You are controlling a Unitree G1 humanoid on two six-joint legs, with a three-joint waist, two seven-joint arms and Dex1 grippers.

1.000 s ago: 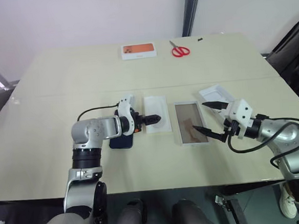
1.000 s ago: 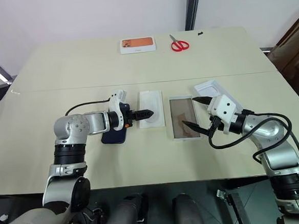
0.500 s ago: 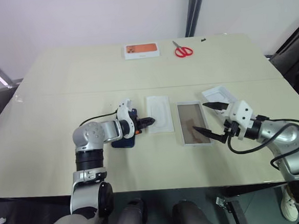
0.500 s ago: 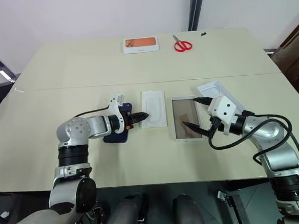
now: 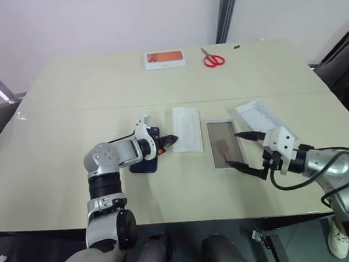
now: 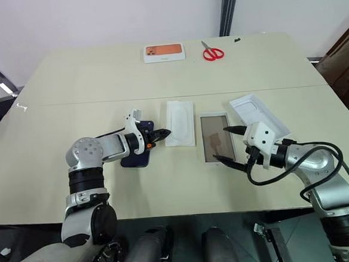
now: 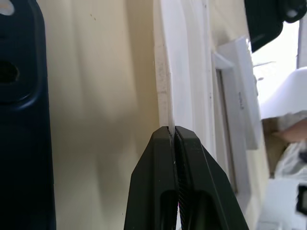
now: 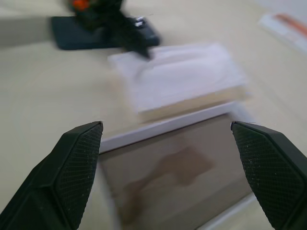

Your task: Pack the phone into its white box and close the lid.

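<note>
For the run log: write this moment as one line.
left claw: shut on insert tray edge | right claw: open over white box | phone: on table | lid: off

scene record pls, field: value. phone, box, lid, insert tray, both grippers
phone: flat on the table, back up, under the left arm
white box: open, empty, between insert tray and right gripper
lid: off, inside up, beside the box's far right corner
insert tray: flat, between phone and box
left gripper: shut, fingertips pinching the insert tray's left edge
right gripper: open, over the box's right side, holding nothing
far table edge: orange-pictured box, red scissors
</note>
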